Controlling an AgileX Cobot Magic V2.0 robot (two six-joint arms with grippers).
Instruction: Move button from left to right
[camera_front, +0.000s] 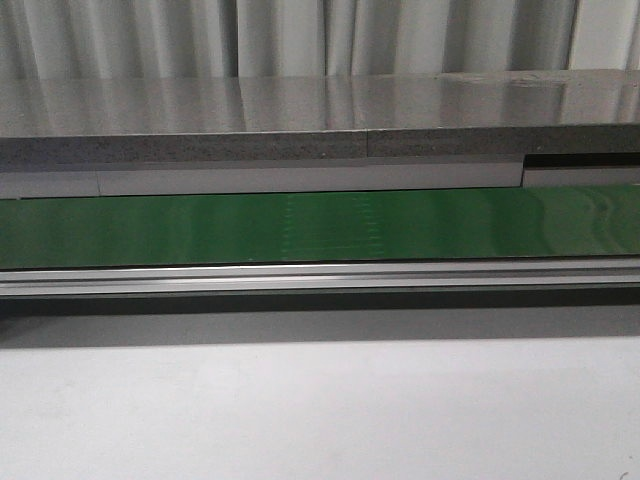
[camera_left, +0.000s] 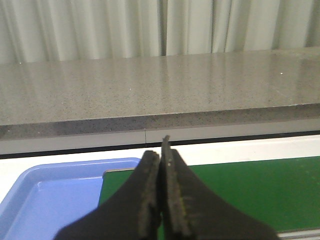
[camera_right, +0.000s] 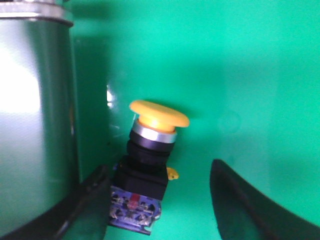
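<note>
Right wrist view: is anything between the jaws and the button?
Nothing visible. The button lies on the green surface between the open jaws of the right gripper, nearer one finger, with a metal cylinder alongside.

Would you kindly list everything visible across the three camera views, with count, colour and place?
button: one, yellow-orange cap on a black body, lying on the green surface between the right jaws, right wrist view only.
green belt: one, green, running across the front view.
metal rail: one, silver, along the belt's near edge.
metal cylinder: one, shiny silver, beside the button.
blue tray: one, light blue, beside the belt in the left wrist view.
stone counter: one, speckled grey, behind the belt.
curtain: white-grey, pleated, at the back.
table: one, white, in front of the belt.
left gripper: one, black, jaws closed, holding nothing.
right gripper: one, black, jaws open around the button.
</note>
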